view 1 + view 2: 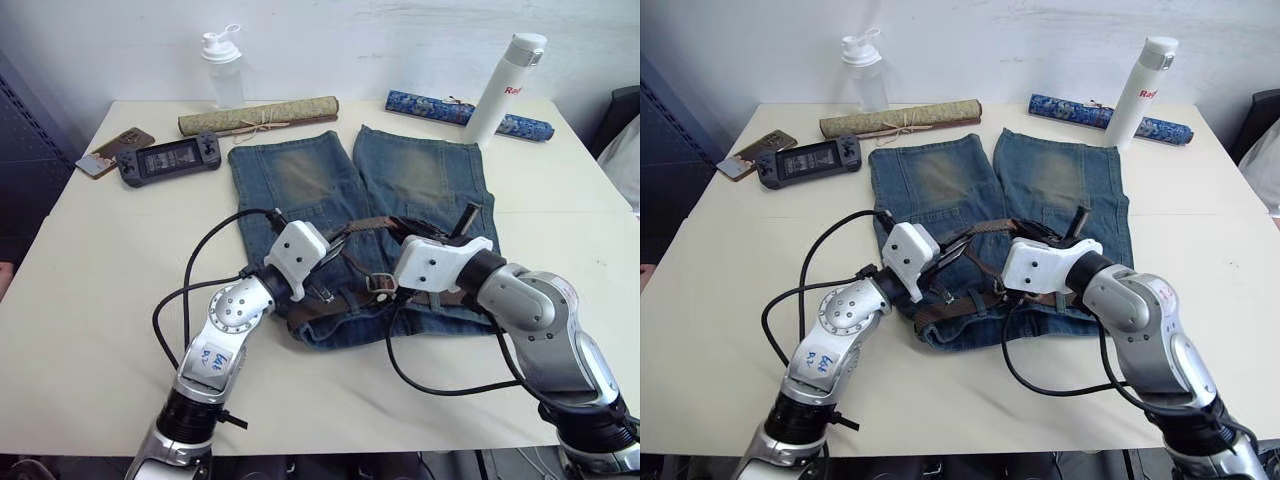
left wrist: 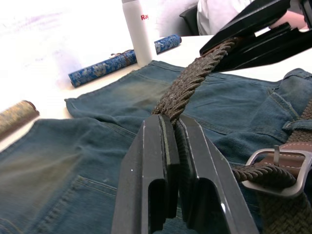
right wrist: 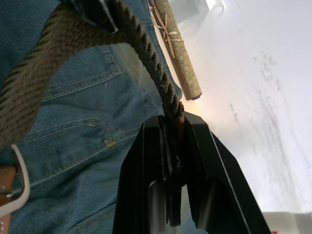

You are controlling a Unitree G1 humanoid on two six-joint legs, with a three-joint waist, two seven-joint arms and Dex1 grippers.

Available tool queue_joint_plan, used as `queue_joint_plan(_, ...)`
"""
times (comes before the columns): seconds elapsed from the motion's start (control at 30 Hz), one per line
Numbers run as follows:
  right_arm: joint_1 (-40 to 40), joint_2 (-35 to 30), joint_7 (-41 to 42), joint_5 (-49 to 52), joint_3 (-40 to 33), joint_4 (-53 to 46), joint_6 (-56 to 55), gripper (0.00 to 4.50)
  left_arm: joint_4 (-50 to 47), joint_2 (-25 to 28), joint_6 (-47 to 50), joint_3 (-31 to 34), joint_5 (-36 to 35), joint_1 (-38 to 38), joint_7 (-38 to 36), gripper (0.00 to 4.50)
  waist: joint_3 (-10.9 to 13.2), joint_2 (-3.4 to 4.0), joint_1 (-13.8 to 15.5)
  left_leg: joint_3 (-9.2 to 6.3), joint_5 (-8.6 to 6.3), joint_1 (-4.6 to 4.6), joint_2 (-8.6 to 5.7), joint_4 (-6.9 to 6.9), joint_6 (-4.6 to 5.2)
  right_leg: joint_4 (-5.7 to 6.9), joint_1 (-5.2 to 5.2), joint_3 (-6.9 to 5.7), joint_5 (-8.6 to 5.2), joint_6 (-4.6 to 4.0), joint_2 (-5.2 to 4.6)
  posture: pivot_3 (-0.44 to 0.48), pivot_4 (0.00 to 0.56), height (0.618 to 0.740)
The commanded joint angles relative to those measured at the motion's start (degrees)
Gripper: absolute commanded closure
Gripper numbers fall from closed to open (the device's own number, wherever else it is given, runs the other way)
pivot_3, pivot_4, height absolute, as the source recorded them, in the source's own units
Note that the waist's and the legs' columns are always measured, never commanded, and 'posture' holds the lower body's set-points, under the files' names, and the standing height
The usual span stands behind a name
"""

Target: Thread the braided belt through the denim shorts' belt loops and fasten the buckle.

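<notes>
At this moment your left gripper (image 2: 171, 127) was pinched shut on the braided belt (image 2: 190, 85), the strap passing between its two black fingers (image 2: 151, 161), and it sat over the left half of the waistband, just above the denim shorts (image 1: 300, 180). The shorts lay flat near the middle of the table (image 1: 90, 300), waistband toward you and both leg openings pointing away toward the wall, so their long axis ran from you to the far edge. The belt's long axis ran left to right along the waistband; a raised length of it spanned between your two grippers above the denim, while the rest lay on the waistband. The buckle (image 1: 381, 284), a silver frame on a tan leather tab, lay on the waistband between the two grippers, its frame roughly flat. Whether the strap sat inside any belt loops could not be told. Your right gripper (image 3: 173, 127) was likewise clamped on the belt, over the right half of the waistband. The table was a pale cream surface set against a white wall. Along its far side, from left to right, stood a phone (image 1: 115, 150), a handheld game console (image 1: 170, 159), a clear shaker bottle (image 1: 224, 70), a tan rolled mat (image 1: 260, 116), a blue patterned rolled mat (image 1: 430, 108) and a white bottle (image 1: 505, 88).
</notes>
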Motion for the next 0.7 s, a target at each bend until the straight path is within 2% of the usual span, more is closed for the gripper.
queue_joint_plan(0.03, -0.8, 2.9, -1.5, 2.9, -4.1, -4.5, 4.9, 2.79, -0.9, -1.6, 1.8, 0.5, -2.9, -0.4, -0.7, 4.50, 0.0, 0.00, 0.0, -0.01, 0.00, 0.00, 0.00, 0.00, 0.00, 0.02, -0.01, 0.00, 0.00, 0.00, 0.00, 0.000, 0.150, 0.717)
queue_joint_plan(0.13, 0.2, 4.8, -0.8, 5.1, -7.2, -6.0, 13.2, 1.35, -0.6, -2.3, 4.6, 1.4, -5.4, 0.4, -1.4, 4.50, 0.0, 0.00, 0.1, -0.03, -0.01, -0.02, -0.02, 0.01, 0.01, 0.10, 0.01, -0.02, 0.00, 0.00, -0.01, 0.000, 0.150, 0.717)
queue_joint_plan(0.23, 1.9, 6.8, 0.6, 11.0, -13.6, -8.0, 22.5, 0.07, -0.3, -3.1, 6.1, 3.4, -8.4, 1.3, -1.8, 4.50, 0.0, 0.00, 0.1, -0.05, -0.02, -0.02, -0.01, 0.01, 0.02, 0.09, 0.02, -0.02, 0.00, 0.00, -0.01, 0.000, 0.150, 0.717)
queue_joint_plan(0.43, 7.4, 8.7, 1.4, 19.4, -18.2, -12.1, 35.5, 0.07, -0.7, -4.5, 9.5, 7.8, -14.1, 2.2, -1.5, 4.50, 0.0, 0.00, 0.0, -0.08, -0.04, -0.04, 0.00, -0.06, 0.06, 0.03, 0.02, -0.03, 0.00, 0.00, -0.10, 0.000, 0.150, 0.717)
queue_joint_plan(0.57, 10.4, 11.5, 0.0, 23.6, -16.4, -15.1, 38.1, 0.07, -1.2, -4.2, 10.7, 8.3, -17.1, 4.4, -2.9, 4.50, 0.0, 0.02, -0.4, -0.04, -0.03, -0.02, 0.01, -0.11, 0.05, -0.01, -0.04, 0.01, 0.00, -0.01, -0.10, 0.000, 0.150, 0.717)
queue_joint_plan(0.6, 11.2, 11.4, -0.2, 24.2, -15.9, -15.5, 38.2, 0.56, -1.2, -4.0, 10.9, 8.1, -17.3, 4.8, -2.9, 4.50, 0.0, 0.01, -0.4, -0.05, -0.03, -0.02, 0.00, -0.18, 0.04, 0.00, -0.04, 0.00, -0.01, -0.01, -0.08, 0.000, 0.150, 0.717)
queue_joint_plan(0.67, 11.9, 11.6, -1.0, 25.5, -15.3, -15.9, 38.6, 1.26, -1.3, -3.7, 11.0, 8.0, -17.5, 5.2, -3.0, 4.50, 0.0, 0.01, -0.4, -0.04, -0.03, -0.01, -0.03, -0.24, 0.03, 0.00, -0.03, 0.00, 0.00, -0.01, -0.06, 0.000, 0.150, 0.717)
queue_joint_plan(0.7, 12.1, 12.4, -1.4, 26.6, -15.0, -16.1, 39.6, 1.84, -1.4, -3.5, 11.0, 7.9, -17.6, 5.4, -3.2, 4.50, 0.0, 0.01, -0.3, -0.03, -0.03, -0.02, -0.05, -0.23, 0.04, 0.00, -0.04, 0.00, 0.00, -0.01, -0.05, 0.000, 0.150, 0.717)
